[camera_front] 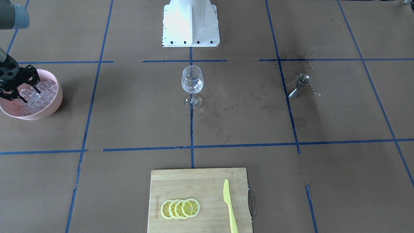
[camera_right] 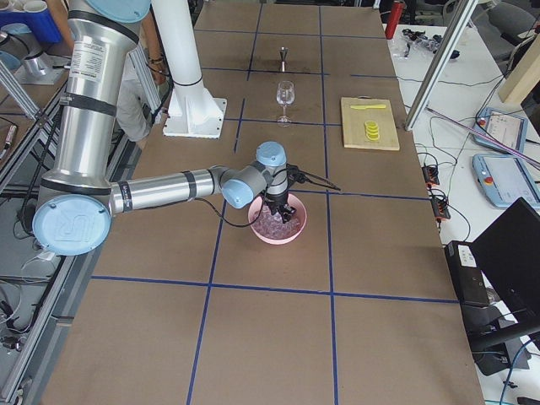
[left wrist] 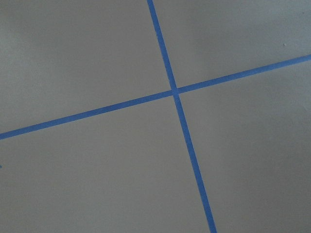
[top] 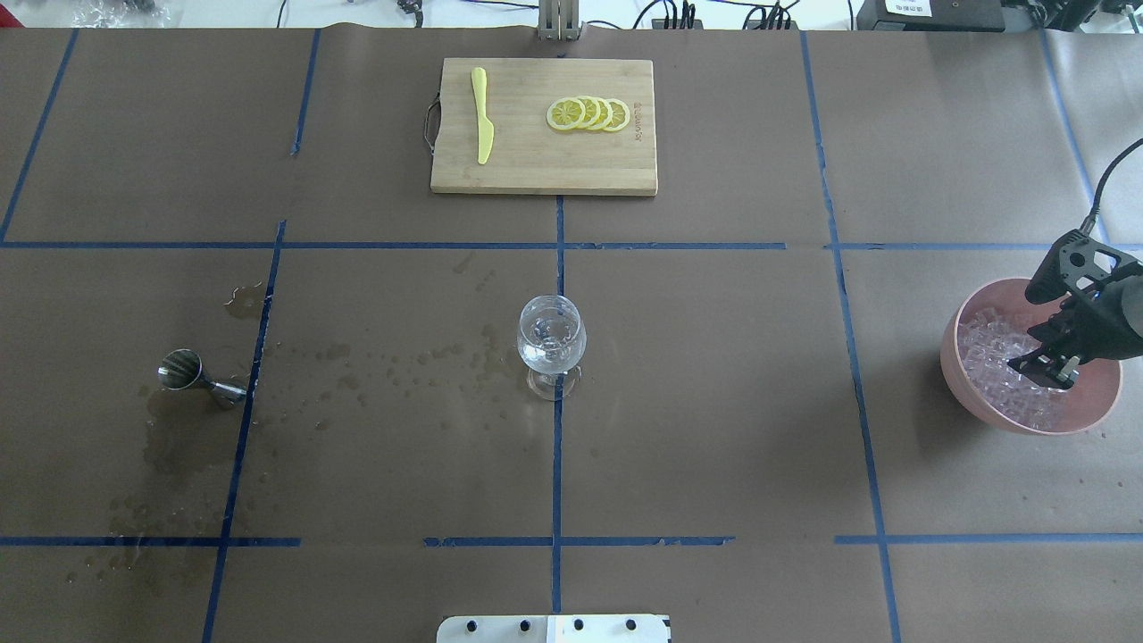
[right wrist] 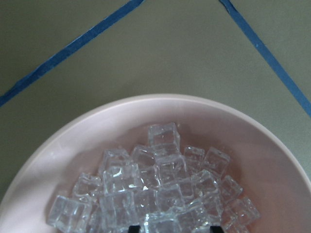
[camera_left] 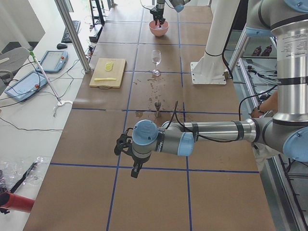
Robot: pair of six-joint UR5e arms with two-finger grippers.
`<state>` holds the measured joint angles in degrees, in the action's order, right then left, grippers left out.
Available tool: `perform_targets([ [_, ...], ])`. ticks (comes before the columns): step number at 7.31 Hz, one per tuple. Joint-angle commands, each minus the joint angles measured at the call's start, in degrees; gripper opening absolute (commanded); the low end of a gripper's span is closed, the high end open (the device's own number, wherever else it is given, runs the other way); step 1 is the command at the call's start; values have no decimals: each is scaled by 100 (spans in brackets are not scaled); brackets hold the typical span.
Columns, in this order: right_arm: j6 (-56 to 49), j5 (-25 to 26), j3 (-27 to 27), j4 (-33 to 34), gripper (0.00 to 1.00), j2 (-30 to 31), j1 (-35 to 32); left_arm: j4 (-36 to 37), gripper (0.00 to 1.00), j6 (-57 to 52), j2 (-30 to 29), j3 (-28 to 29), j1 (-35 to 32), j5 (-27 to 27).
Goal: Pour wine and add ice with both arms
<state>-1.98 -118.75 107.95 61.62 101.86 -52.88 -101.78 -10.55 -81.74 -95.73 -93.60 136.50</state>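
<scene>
With its fingers spread, my right gripper (top: 1043, 371) points straight down, tips among the ice (right wrist: 155, 184) heaped in the pink bowl (top: 960, 379), the wine glass (top: 551, 339) well apart at table centre; whether my distant left gripper (camera_left: 134, 168) is open I cannot tell.

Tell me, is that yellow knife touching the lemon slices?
Apart. The overhead view shows bare cutting board between the knife and the lemon slices.

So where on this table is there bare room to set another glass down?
Bare paper lies between the wine glass and the pink bowl, and between the glass and the cutting board. Toward the jigger the paper is splashed wet. The bowl is crowded: the right gripper is among the ice.
</scene>
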Motion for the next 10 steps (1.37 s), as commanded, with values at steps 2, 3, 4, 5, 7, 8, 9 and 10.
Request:
perform_targets([
  [2,4,1,-28,8,53,1,50,0,100,0,9,2,0,0],
  [3,4,1,-28,8,31,1,59,0,100,0,9,11,0,0],
  [4,-4,1,-20,8,5,1,59,0,100,0,0,11,0,0],
  [5,4,-25,-2,-1,0,1,50,0,100,0,9,11,0,0],
  [7,4,-78,137,8,0,1,-63,0,100,0,9,2,0,0],
  [8,22,-156,382,278,0,-34,-178,0,100,0,9,2,0,-9],
  [9,65,-227,950,1325,0,-252,-240,0,100,0,17,-16,0,-9],
  [10,318,-236,1382,2605,0,-872,-284,0,100,-17,61,-33,0,-9],
])
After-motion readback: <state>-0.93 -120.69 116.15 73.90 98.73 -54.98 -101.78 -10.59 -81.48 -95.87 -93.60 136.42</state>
